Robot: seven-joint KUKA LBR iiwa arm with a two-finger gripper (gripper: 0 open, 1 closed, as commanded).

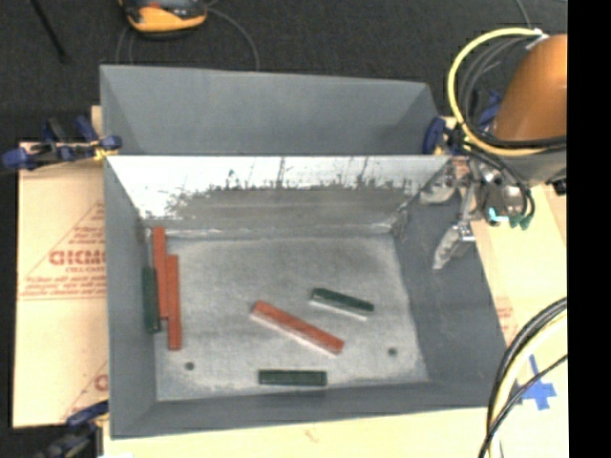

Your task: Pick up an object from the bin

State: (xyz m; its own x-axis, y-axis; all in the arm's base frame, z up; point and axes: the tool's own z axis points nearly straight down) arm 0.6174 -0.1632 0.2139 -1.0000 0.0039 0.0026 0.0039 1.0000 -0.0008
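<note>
Gripper: your gripper [451,242] hangs above the sloped side wall of the grey bin [286,113], off the flat floor and near the wall's upper corner.
Gripper state: you cannot tell from this view whether it is spread or pressed together. Judge it to be carrying nothing.
Bin contents: six flat bars lie loose on the floor, none heaped.
Closest to the gripper: a dark green bar with a pale edge [342,302], below it and further into the bin.
Just beyond that: an orange-red bar [297,327], lying on a slant, near the green one but apart from it.
Low and further off: a second dark green bar [292,378], alone by the front wall.
Farthest from the gripper: two long red bars [170,299] and a thin dark green bar [150,300], side by side and seemingly touching, against the opposite wall.
Task thing: no bar is yet under the gripper, so the pale-edged green bar is your likeliest pick simply because it is nearest.
Risk, wall: come straight down from here and you would likely strike the slope rather than any bar. Move inward first.
Risk, flat bars: they lie low on the metal, so a shallow descent may close over air, and a deep one may jam into the floor.
Risk, angle: closing along a bar's length rather than across it could push it away.
Risk, far group: those three sit tight against the wall, leaving little room to get around any one.
</note>
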